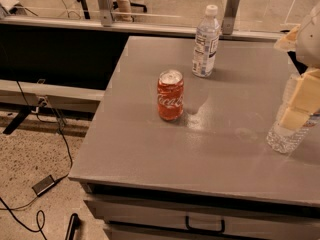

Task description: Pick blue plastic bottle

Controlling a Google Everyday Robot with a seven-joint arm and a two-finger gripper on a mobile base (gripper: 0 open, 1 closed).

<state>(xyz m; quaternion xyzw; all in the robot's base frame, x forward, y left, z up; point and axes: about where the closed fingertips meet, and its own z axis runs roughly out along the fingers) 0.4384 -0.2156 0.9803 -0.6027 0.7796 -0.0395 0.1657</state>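
Observation:
The blue plastic bottle (206,41) stands upright at the back of the grey table (150,149). It is slim, with a white cap and a pale label with small print. It stands behind and to the right of the red can (170,95) and is taller than it. My gripper (299,106), with cream-coloured pads, is at the right edge of the view, well to the right of the blue bottle and nearer to me. It sits in front of the upper part of a clear ribbed bottle (284,136), whose base shows below it.
A metal rail and a glass partition (150,14) run behind the table. A drawer with a black handle (205,225) is under the front edge. Cables and a power adapter (44,185) lie on the floor to the left.

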